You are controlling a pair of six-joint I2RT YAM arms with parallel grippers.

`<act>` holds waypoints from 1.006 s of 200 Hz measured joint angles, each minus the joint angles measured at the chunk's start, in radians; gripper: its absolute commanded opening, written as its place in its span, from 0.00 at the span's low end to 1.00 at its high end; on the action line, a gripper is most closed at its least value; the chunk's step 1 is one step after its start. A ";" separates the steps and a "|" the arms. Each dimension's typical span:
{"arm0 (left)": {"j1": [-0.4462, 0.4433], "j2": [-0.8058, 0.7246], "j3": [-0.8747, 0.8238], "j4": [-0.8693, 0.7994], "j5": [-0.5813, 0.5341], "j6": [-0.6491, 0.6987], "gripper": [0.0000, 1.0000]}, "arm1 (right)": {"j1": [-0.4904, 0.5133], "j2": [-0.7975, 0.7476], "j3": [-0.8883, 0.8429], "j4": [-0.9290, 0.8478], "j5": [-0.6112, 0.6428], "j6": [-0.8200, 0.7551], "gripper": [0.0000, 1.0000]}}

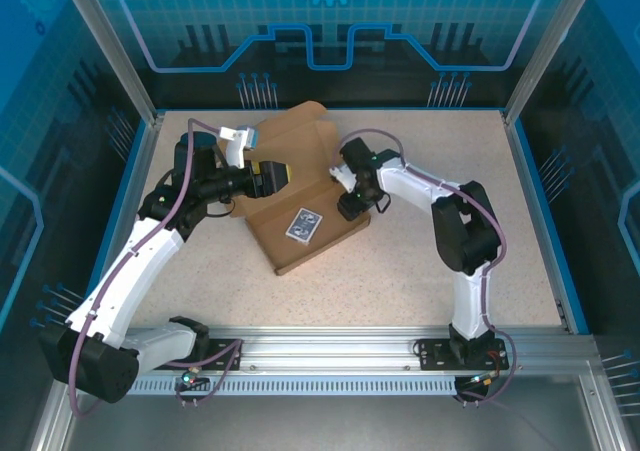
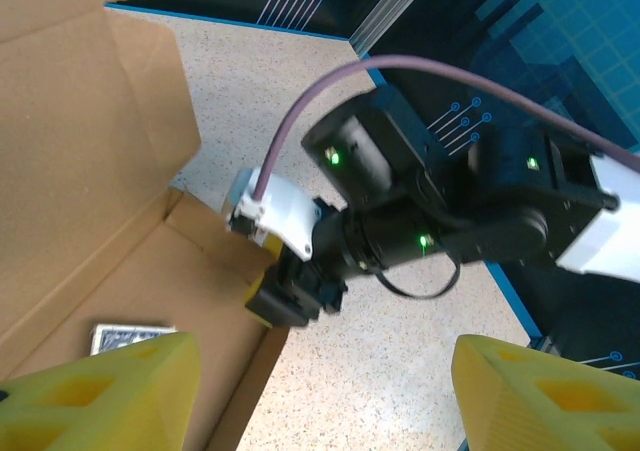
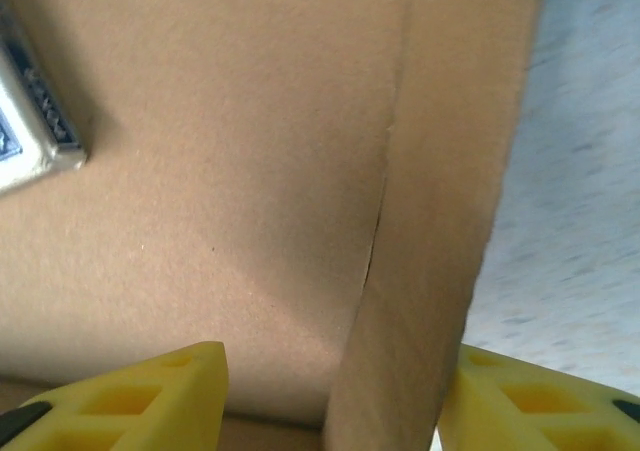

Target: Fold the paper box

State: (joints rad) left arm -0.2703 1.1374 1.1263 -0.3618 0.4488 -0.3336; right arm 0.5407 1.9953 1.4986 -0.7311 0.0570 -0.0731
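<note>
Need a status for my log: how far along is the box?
Early. Done: one side flap of the paper box is raised. In hand: the open right end effector straddles that flap; the open left end effector hovers at the opposite side. Left: folding the other walls and lid; a card pack sits on the base.

Bright, even light falls from above onto the table (image 1: 420, 271), and the arms cast only short, soft shadows there. The top view is sharp, though its frame posts lean outward at the edges. In the left wrist view the yellow fingers (image 2: 100, 396) are out of focus, and green lamps glow on the right arm (image 2: 430, 221). The right wrist view is soft, with a dim shadow along the crease of the box (image 3: 230, 171).
</note>
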 measured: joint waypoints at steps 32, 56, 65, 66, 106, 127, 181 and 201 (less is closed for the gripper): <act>0.000 0.000 0.000 0.000 0.000 0.000 0.69 | 0.022 -0.021 -0.040 0.023 -0.008 0.055 0.48; 0.000 0.000 0.000 0.000 0.000 0.000 0.69 | 0.008 -0.017 -0.020 0.034 0.011 0.105 0.42; 0.000 0.000 0.000 0.000 0.000 0.000 0.69 | 0.003 -0.011 -0.005 0.038 0.018 0.119 0.40; 0.000 0.000 0.000 0.000 0.000 0.000 0.69 | 0.002 -0.010 -0.002 0.039 0.019 0.122 0.40; 0.000 0.000 0.000 0.000 0.000 0.000 0.69 | 0.000 0.033 0.052 0.056 0.048 0.203 0.31; 0.000 0.000 0.000 0.000 0.000 0.000 0.69 | 0.000 0.048 0.053 0.058 0.067 0.239 0.27; 0.000 0.000 0.000 0.000 0.000 0.000 0.69 | -0.019 0.038 0.015 0.072 0.099 0.291 0.24; 0.000 0.000 0.000 0.000 0.000 0.000 0.69 | -0.046 0.005 -0.040 0.072 0.106 0.291 0.24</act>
State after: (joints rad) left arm -0.2703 1.1374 1.1263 -0.3618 0.4488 -0.3336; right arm 0.4946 2.0006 1.4582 -0.6594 0.1627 0.2180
